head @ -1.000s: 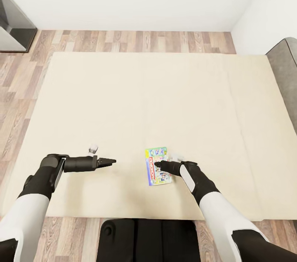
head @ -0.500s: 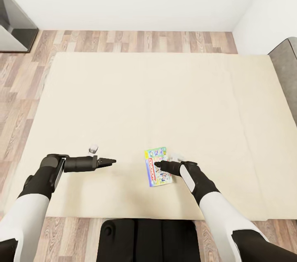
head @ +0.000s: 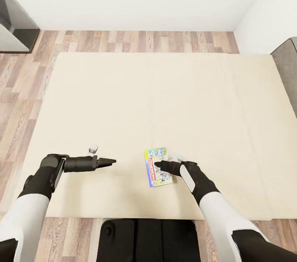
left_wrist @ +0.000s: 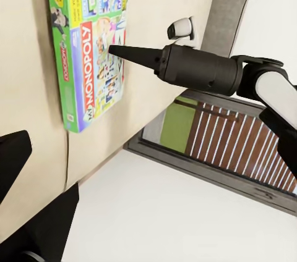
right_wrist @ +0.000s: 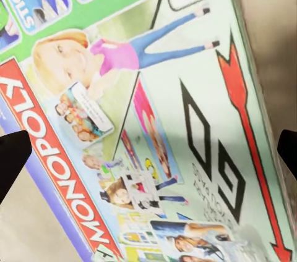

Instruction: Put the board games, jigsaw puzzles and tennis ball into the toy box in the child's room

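white walls and light wood-plank floor (head: 123,41) frame the bed (head: 156,101), whose plain beige cover takes up most of the head view. a grey headboard (head: 286,68) edge peeks in at the bed's right side, and a dark grey unit (head: 14,27) with a pale panel sits on the floor off the bed's far left corner.

only toy showing is one board game (head: 158,167), a monopoly box with a green edge and a red band, close to the bed's near edge, a bit right of the middle. in the left wrist view the same box (left_wrist: 90,42) shows against the beige cover, and in the right wrist view its lid (right_wrist: 148,120) is right up close, red "monopoly" band and cartoon girl easy to read.

right end effector (head: 161,166) is over the box's right half, fingers pointing across the lid. in the right wrist view the two dark fingertips (right_wrist: 12,154) sit wide apart at either side with the lid between them. can't tell if the tips touch the lid.

left end effector (head: 110,162) hangs over bare bed cover, well to the left of the box, pointing toward it. its dark fingers (left_wrist: 37,225) look spread apart in the left wrist view, with nothing between them.
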{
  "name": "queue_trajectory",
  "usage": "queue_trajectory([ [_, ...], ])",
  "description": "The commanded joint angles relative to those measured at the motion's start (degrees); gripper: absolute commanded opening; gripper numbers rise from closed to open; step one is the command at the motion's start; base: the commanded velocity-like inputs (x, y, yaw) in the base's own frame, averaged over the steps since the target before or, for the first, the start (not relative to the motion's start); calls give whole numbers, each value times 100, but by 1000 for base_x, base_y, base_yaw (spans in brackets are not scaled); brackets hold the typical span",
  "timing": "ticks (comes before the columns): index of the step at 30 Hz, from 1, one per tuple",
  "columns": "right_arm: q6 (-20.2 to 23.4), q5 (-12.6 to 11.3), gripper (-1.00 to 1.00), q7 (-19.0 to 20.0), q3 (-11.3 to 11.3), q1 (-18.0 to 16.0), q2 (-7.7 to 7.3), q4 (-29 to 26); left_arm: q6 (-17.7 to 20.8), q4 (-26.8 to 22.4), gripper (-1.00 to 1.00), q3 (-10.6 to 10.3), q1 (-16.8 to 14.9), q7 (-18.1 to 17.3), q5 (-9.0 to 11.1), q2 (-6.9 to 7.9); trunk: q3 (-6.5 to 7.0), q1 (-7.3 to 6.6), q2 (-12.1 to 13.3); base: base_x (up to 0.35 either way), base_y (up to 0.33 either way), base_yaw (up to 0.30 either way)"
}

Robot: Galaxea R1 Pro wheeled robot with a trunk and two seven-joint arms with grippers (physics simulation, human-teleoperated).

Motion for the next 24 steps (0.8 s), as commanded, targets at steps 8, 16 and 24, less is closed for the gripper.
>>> queue_trajectory([
  [8, 29, -11, 100, 6, -4, -1, 1, -7, 60, -4, 100, 19, -3, -51, -60, 1, -6, 3, -9, 0, 74, 0],
  [16, 29, -11, 100, 4, -4, -1, 1, -7, 60, -4, 100, 16, -3, -51, -60, 6, -6, 3, -9, 0, 75, 0],
  [24, 29, -11, 100, 6, -4, -1, 1, -7, 60, -4, 100, 19, -3, -51, -60, 6, -6, 3, -9, 0, 74, 0],
])
